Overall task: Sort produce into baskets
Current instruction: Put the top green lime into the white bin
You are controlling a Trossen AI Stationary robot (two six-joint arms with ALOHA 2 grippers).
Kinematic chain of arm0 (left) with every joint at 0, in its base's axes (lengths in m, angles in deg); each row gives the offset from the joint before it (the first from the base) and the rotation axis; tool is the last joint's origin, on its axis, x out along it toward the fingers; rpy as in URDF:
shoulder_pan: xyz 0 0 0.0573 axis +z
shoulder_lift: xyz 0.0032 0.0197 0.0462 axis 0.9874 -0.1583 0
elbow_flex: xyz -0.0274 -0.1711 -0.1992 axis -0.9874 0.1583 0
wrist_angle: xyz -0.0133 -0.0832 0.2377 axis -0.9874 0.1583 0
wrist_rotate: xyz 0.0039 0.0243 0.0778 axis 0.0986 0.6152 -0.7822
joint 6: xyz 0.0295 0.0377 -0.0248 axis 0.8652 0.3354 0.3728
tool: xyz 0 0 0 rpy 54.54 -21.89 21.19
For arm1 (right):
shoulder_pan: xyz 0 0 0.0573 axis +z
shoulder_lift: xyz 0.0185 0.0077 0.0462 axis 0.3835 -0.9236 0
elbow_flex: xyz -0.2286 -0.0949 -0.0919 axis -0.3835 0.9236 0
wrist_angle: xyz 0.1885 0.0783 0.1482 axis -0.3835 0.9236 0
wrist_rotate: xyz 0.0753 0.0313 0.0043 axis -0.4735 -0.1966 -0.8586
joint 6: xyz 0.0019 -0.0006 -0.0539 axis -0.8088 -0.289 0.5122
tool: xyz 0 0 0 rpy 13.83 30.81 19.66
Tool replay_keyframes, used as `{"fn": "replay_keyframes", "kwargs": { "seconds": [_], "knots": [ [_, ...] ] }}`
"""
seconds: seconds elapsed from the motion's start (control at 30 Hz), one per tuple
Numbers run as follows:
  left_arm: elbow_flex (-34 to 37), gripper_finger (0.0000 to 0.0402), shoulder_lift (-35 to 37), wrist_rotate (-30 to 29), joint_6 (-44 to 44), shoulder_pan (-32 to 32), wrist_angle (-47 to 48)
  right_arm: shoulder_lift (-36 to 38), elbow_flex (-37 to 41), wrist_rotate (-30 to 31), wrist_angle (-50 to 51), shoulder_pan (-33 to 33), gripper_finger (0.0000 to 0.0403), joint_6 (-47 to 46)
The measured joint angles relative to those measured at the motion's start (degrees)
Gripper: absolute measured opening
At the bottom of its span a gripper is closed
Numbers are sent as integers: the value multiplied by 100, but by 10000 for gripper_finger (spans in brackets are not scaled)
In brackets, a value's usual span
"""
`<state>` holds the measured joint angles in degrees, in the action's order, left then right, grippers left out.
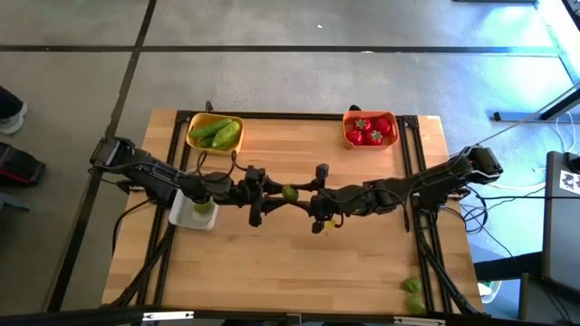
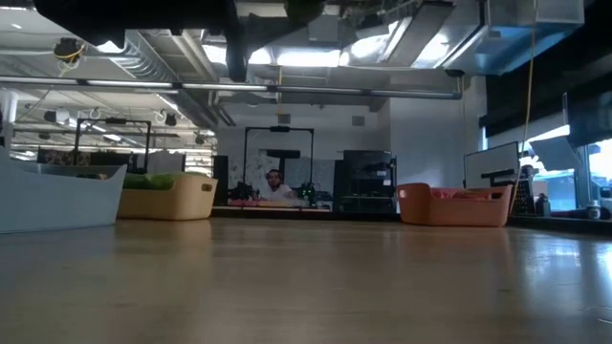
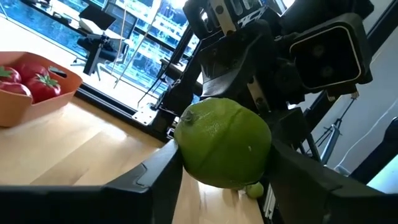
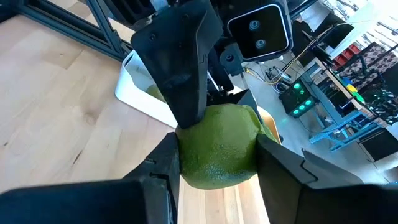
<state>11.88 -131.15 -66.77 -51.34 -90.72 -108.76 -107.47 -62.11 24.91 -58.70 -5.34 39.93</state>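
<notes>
Limes are the piece in play: 1 round green lime (image 1: 290, 192) hangs above the middle of the table (image 1: 299, 272), caught between both arms. In the left wrist view the left gripper (image 3: 225, 177) has its dark fingers pressed on either side of the lime (image 3: 224, 143), and in the right wrist view the right gripper (image 4: 217, 163) clasps the same fruit (image 4: 217, 146) from the opposite side, with a finger (image 4: 180, 62) of the other arm lying against its top. So both claws are grasping the lime at once.

From above, the white tray (image 1: 193, 212) sits under the left arm with a green piece inside, the yellow basket (image 1: 215, 132) at the far left holds elongated green produce, and the orange basket (image 1: 370, 129) at the far right holds red pieces with green tops. 2 more small green pieces (image 1: 412, 286) lie near the table's front right corner.

The low view shows the yellow and orange bins toward the far edge, the white one nearer at the left, and a person (image 2: 275, 184) in the room beyond; the dark underside of the arms and grippers shows along the top edge. No readable writing shows in any view.
</notes>
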Motion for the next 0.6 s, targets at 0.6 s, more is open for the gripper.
{"fn": "replay_keyframes", "kwargs": {
  "seconds": [0.6],
  "knots": [
    [-7, 170, 143, -19, 286, -18, 347, 133, -7, 339, 350, 221, 266, -332]
  ]
}}
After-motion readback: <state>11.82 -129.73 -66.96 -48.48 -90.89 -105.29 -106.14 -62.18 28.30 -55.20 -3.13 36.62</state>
